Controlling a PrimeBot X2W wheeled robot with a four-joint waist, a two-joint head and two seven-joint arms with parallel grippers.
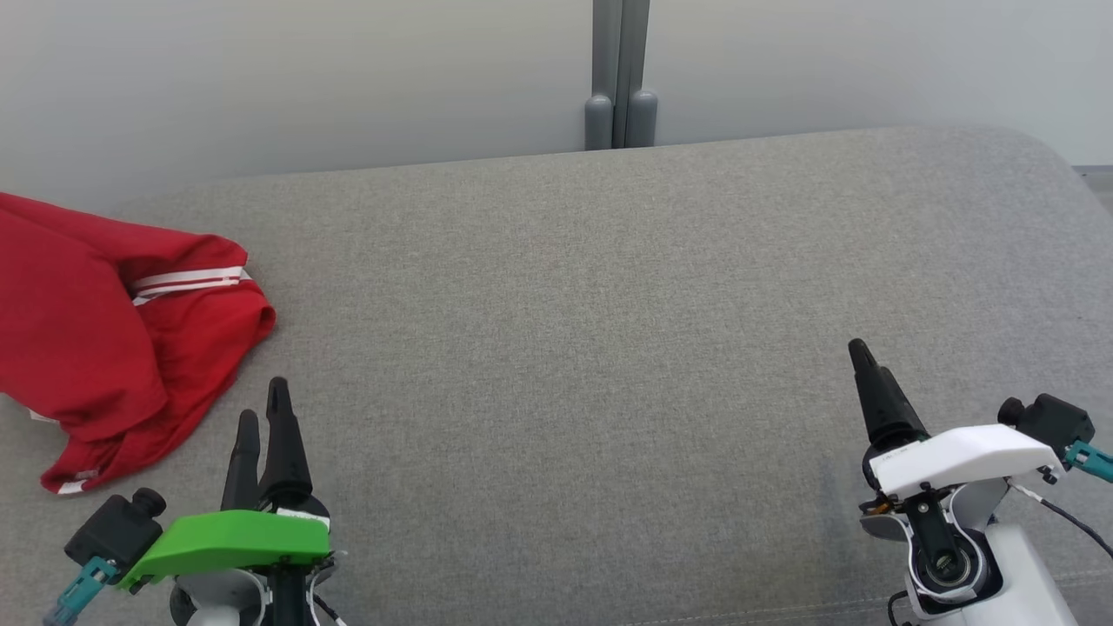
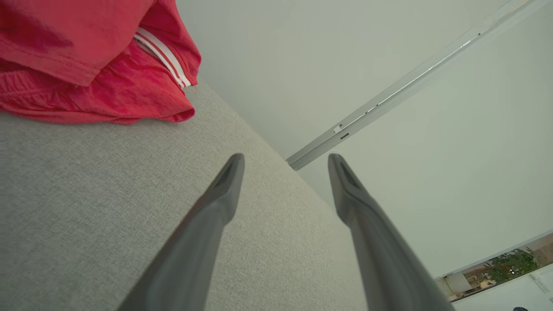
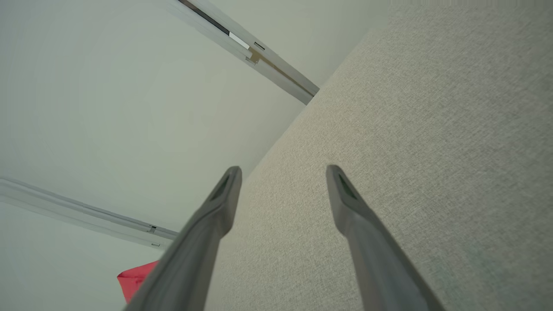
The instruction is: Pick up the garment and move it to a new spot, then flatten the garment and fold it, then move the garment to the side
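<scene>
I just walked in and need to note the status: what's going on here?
A two-armed robot is set up to fold a red garment, which lies crumpled on the left side of a gray cushion. Nothing is being handled at this moment. The left gripper is open and empty, close beside the garment but not touching it. The right gripper is also open and empty, over bare fabric on the far right. Folding has not begun.

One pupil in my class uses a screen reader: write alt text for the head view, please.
A crumpled red garment with white stripes lies at the left edge of a grey fabric surface. The robot's left gripper, green-capped, and right gripper, white-capped, sit low at either side, both empty.
</scene>
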